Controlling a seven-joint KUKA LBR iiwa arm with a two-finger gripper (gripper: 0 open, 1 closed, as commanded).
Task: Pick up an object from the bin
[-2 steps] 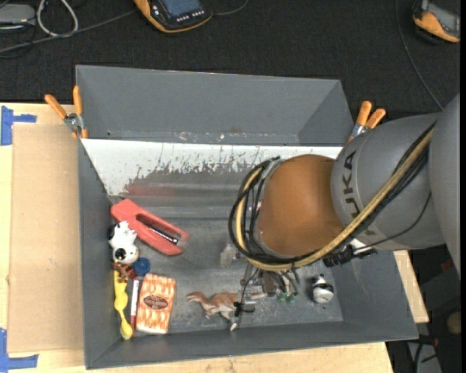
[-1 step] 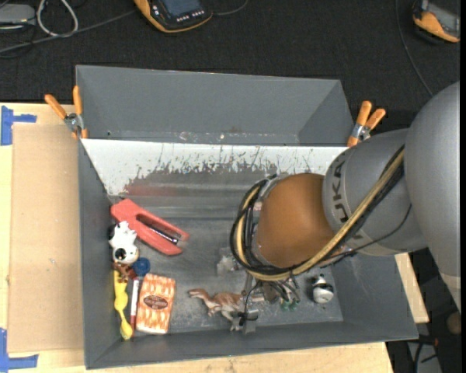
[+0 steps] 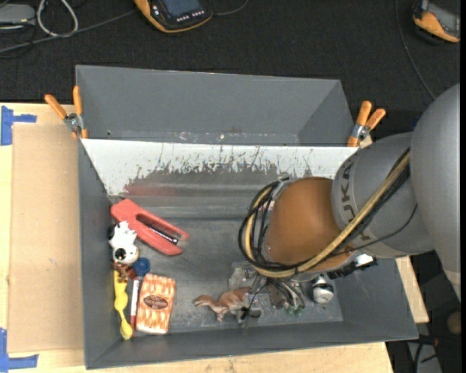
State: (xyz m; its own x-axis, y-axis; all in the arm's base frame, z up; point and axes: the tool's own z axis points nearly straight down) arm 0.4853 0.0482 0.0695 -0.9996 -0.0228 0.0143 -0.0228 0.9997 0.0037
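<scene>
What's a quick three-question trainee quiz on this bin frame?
1. Multiple choice: where in the grey bin does the brown toy dinosaur lie?
A) against the wall at the view's top
B) near the wall at the view's bottom, just left of the tool
C) in the right-hand corner at the view's top
2. True or false: the red stapler lies in the bin's left half, as the view shows it.
3. Fill in: the yellow thing lies along the ___ side of the orange patterned packet.
Key: 1 B; 2 true; 3 left.
</scene>
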